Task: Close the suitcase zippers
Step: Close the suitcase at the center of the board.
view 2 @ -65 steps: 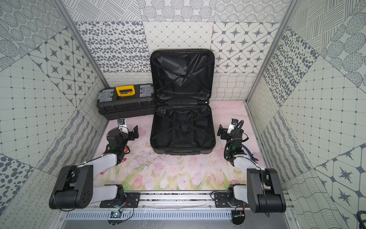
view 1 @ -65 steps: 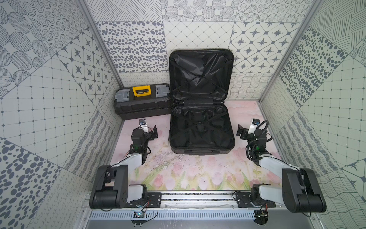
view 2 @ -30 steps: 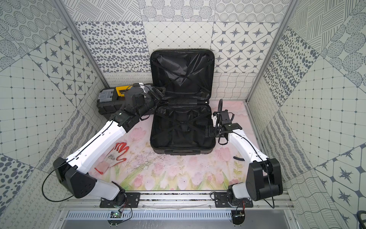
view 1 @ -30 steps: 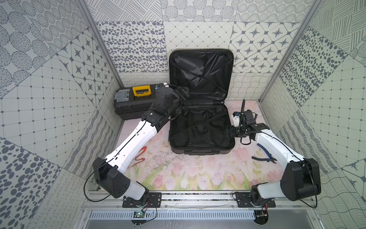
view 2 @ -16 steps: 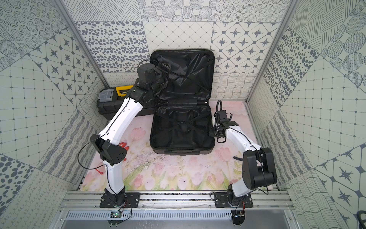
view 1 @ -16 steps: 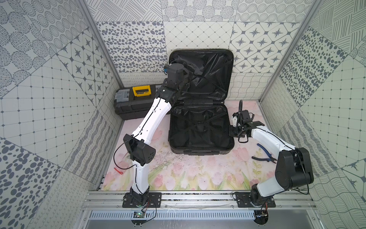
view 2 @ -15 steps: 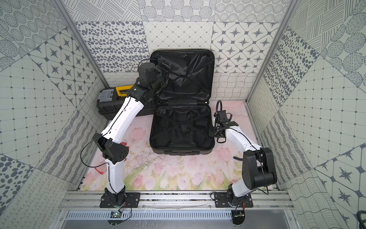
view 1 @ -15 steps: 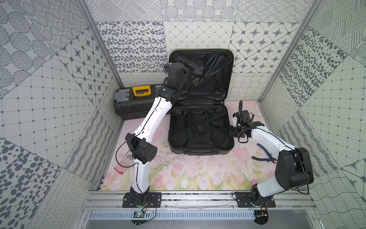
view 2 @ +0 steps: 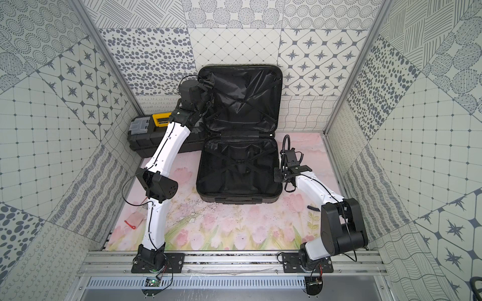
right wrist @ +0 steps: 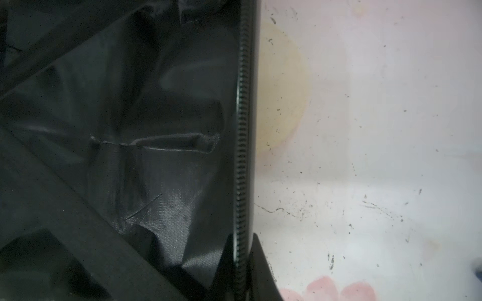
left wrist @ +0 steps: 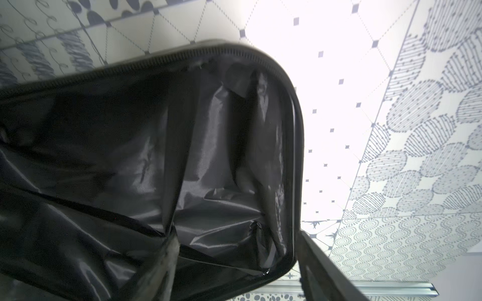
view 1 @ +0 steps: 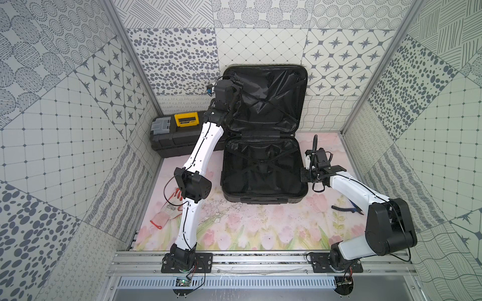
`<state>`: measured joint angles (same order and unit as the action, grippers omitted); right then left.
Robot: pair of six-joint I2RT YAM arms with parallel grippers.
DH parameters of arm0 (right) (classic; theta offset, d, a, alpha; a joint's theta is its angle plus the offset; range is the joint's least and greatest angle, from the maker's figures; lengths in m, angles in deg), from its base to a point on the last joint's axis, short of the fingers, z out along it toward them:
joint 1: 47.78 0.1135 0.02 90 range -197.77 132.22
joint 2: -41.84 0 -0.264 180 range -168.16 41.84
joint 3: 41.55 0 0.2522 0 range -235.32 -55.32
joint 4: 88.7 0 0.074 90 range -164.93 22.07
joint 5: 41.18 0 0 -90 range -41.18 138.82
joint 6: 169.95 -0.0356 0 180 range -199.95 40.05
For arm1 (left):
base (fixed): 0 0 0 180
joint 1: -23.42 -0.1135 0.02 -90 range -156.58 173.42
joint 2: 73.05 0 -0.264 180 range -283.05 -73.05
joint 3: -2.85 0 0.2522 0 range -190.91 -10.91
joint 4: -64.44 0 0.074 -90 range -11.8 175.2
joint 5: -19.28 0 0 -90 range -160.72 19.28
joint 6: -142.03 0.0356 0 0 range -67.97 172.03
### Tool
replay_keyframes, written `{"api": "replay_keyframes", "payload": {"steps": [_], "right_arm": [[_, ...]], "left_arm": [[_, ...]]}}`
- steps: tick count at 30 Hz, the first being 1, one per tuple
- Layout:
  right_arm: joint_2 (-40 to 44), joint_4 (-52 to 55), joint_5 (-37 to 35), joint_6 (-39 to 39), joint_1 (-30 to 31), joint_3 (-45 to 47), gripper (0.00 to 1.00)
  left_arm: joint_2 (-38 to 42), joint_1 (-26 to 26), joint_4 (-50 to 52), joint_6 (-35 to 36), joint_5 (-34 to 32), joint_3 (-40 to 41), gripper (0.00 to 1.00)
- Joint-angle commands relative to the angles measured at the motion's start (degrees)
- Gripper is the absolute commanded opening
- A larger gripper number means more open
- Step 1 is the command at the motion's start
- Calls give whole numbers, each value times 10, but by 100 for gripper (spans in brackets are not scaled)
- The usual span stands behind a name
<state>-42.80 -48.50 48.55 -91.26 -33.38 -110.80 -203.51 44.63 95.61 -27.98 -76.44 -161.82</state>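
Now R fingers [right wrist: 262,276] pinch suitcase [view 1: 260,169] rim; L fingers [left wrist: 318,268] straddle lid [view 1: 273,99].

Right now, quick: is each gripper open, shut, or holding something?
Left gripper: open, jaws on either side of the suitcase lid's edge.
Right gripper: shut on the suitcase's lower rim, over the zipper track.

Fingers [right wrist: 260,271] clamped on the suitcase [right wrist: 130,169] rim
The right gripper [right wrist: 242,247] pinches the shell's edge, and the toothed track of the zippers [right wrist: 243,130] runs straight away from between its tips (creased black lining on one side, on the other a pale, speckled surface [right wrist: 378,156] with a yellowish round patch).
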Motion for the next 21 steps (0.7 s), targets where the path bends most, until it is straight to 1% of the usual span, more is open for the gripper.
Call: {"api": "replay_keyframes", "payload": {"steps": [1, 3, 6, 9, 12, 14, 16, 18, 19, 21], "right_arm": [[10, -48, 16, 29, 13, 11, 0], [9, -48, 13, 33, 13, 14, 0], [10, -47, 9, 40, 13, 17, 0], [9, -46, 5, 47, 10, 17, 0], [11, -44, 6, 49, 6, 17, 0], [12, -42, 8, 50, 2, 18, 0], [14, -42, 9, 48, -2, 20, 0], [13, -42, 12, 46, -6, 20, 0], [13, -40, 12, 46, -7, 20, 0], [15, -38, 12, 47, -8, 20, 0]], "left_arm": [[8, -29, 3, 57, 28, 8, 67], [6, -36, 13, 118, 37, -2, 65], [4, -46, 64, 252, 38, -27, 59], [17, -47, 114, 442, 6, -19, 57], [34, -46, 104, 638, -6, 22, 56], [28, -47, 116, 732, -18, 20, 55], [15, -48, 130, 791, -39, 3, 55], [6, -50, 125, 823, -44, -1, 54], [2, -53, 118, 827, -35, -1, 54], [-8, -60, 103, 827, 7, -2, 54]]}}
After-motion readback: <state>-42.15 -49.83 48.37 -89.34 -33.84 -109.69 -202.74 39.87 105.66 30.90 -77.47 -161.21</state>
